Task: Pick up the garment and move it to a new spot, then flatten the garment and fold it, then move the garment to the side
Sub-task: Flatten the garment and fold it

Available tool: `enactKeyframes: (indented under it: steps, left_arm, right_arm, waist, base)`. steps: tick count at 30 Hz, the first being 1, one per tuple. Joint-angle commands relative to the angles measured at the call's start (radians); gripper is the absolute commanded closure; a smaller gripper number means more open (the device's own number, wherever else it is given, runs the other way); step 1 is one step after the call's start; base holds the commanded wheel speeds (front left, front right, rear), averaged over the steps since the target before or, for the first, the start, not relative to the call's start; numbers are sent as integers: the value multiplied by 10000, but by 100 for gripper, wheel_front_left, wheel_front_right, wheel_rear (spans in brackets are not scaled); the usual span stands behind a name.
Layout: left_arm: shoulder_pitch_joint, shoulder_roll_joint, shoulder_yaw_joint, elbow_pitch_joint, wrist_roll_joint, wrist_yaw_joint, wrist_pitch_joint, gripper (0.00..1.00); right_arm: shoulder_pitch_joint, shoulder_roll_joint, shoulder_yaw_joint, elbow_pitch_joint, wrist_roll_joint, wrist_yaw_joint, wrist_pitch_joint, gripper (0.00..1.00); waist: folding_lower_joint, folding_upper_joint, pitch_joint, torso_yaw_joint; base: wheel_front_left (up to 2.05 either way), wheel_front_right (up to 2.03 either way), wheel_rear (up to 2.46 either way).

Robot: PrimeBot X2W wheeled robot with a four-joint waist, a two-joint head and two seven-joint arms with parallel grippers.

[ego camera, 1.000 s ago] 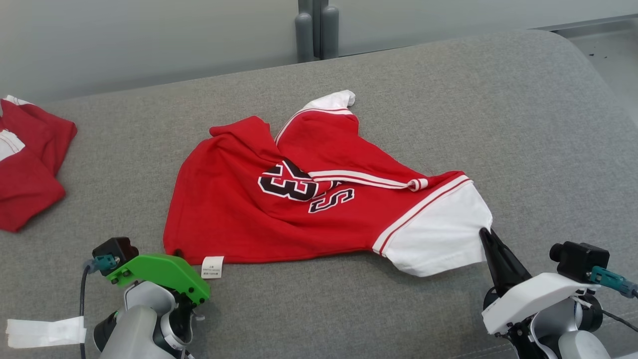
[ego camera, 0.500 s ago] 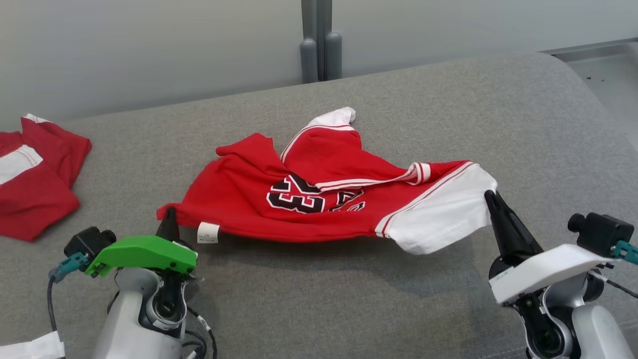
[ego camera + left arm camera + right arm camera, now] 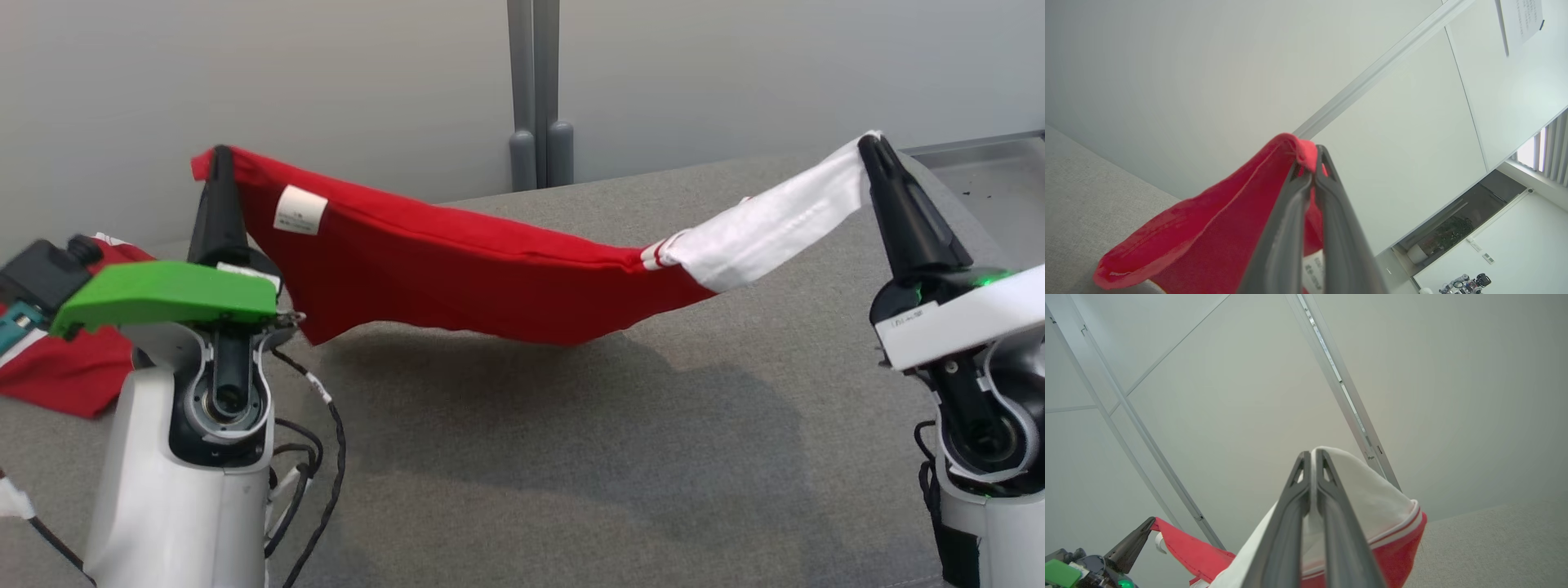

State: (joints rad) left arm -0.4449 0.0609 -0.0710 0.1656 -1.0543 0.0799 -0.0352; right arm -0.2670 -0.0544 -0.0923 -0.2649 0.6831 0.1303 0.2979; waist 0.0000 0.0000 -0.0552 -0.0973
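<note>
Far left, a spare red top (image 3: 61,376) lies on the grey cloth desk (image 3: 571,457). L end effector (image 3: 219,155) is clenched on the shirt (image 3: 457,269) at its red hem corner, right by the white tag (image 3: 300,210). Shirt hangs stretched btwn both arms, sagging mid, up off the desk w/ shadow under. R end effector (image 3: 868,145) is clamped on the white sleeve (image 3: 767,229) tip.

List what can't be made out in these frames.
- Small white care label on the red-and-white fabric jersey: print too small in the head view; half behind the left gripper in the left wrist view.
- Jersey's far face: head view, hidden by its own sagging fold.
- Second red garment: head view, mostly behind the left arm's green cover.
- White wall notice: left wrist view, clipped by the top edge, text illegible.
</note>
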Motion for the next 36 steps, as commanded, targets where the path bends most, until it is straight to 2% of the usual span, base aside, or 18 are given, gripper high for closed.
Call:
enactKeyframes:
  steps: [1, 13, 17, 20, 25, 28, 32, 35, 36]
  left_arm:
    - [-225, 96, 4, -449, 22, 136, 103, 100]
    - [-1511, 741, -171, -4016, 276, 1316, 1451, 100]
    - [-2034, 960, -230, -4666, 306, 1598, 1916, 100]
    - [-2494, 1129, -301, -4658, 344, 1777, 2229, 100]
    - [-3601, 1484, -507, -3565, 664, 2002, 2693, 100]
    - [-4548, 1755, -753, -2131, 1104, 2059, 2879, 100]
    - [-6412, 2094, -1157, 181, 1960, 2098, 2790, 100]
    - [-7850, 2098, -1517, 1803, 2627, 1788, 2203, 100]
    - [-7850, 2098, -1517, 1803, 2627, 1788, 2203, 100]
  right_arm:
    - [-274, -38, -72, -227, 147, 6, 171, 100]
    - [-2159, -14, -673, -2150, 606, 8, 2054, 100]
    - [-2710, 15, -980, -2611, 876, 6, 2500, 100]
    - [-3183, 24, -1159, -2577, 910, 6, 2701, 100]
    - [-4371, 33, -1147, -1208, 798, 8, 2538, 100]
    - [-5535, 35, -927, 380, 230, 6, 2094, 100]
    - [-7907, 28, -703, 3098, -998, 6, 783, 100]
    - [-9675, 29, -686, 5125, -1825, 6, -773, 100]
    - [-9675, 29, -686, 5125, -1825, 6, -773, 100]
  waist:
    - [0, 0, -69, -3]
    - [0, 0, 1, -200]
    - [0, 0, 203, -287]
    - [0, 0, 433, -345]
    - [0, 0, 1230, -477]
    - [0, 0, 1831, -564]
    - [0, 0, 2716, -658]
    - [0, 0, 3140, -703]
    - [0, 0, 3140, -703]
  base:
    - [0, 0, 0]
    - [0, 0, 0]
    - [0, 0, 0]
    - [0, 0, 0]
    - [0, 0, 0]
    - [0, 0, 0]
    - [0, 0, 0]
    - [0, 0, 0]
    - [0, 0, 0]
